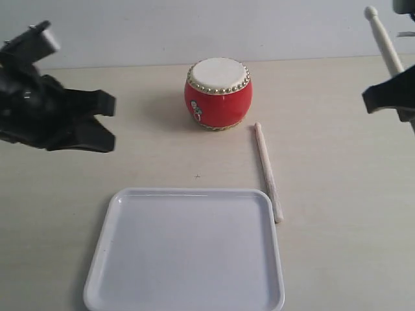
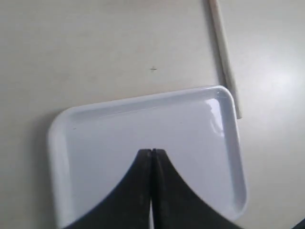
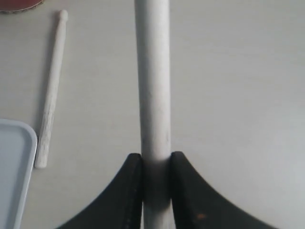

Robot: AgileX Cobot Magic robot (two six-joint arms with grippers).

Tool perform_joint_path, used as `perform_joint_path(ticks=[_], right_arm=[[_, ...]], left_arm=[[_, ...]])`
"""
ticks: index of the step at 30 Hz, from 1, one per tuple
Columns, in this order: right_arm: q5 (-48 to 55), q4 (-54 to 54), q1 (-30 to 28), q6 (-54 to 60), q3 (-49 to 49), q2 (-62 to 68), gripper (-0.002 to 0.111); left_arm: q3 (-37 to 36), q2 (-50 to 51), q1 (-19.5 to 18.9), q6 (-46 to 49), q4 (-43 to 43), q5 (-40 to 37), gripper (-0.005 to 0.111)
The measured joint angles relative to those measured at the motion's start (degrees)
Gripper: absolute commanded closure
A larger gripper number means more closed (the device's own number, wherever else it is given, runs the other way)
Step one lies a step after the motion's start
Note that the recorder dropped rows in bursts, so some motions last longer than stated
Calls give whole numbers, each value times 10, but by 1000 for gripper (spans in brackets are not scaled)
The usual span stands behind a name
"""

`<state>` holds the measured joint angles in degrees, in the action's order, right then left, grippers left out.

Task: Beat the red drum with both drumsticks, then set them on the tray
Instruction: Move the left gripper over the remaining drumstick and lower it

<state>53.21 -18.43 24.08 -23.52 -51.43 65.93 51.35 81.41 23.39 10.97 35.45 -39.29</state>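
Jaws of the right gripper (image 3: 156,160) pinch one drumstick (image 3: 152,86), raised right of the red drum (image 1: 218,94). The loose drumstick (image 1: 268,172) lies beside the tray (image 1: 188,259), perhaps touching its right rim, tip drumward. The left gripper (image 2: 151,152), closed and empty, hangs well left of it.

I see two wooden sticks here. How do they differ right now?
The held drumstick is clamped in the right pincer; the loose drumstick is gripped by nothing. The held drumstick is raised off the table, tilted with its tip uppermost; the loose drumstick lies flat on it beside the tray. Both are slim, pale wood with a small rounded tip.
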Motion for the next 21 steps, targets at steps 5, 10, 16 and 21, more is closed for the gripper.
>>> perform_joint_path(ticks=[5,10,16,21], right_arm=[[1,-1,0,-20,66,-98,108],[0,-1,0,-23,110,-137,108],[-1,-3,0,-7,111,-141,108],[-4,-3,0,11,111,-141,108]], left_arm=[[119,112,142,-177,-123,15,107],[258,220,244,-330,-266,-18,107],[291,268,263,-389,-208,2,107],[416,355,293,-494,-295,-84,107]])
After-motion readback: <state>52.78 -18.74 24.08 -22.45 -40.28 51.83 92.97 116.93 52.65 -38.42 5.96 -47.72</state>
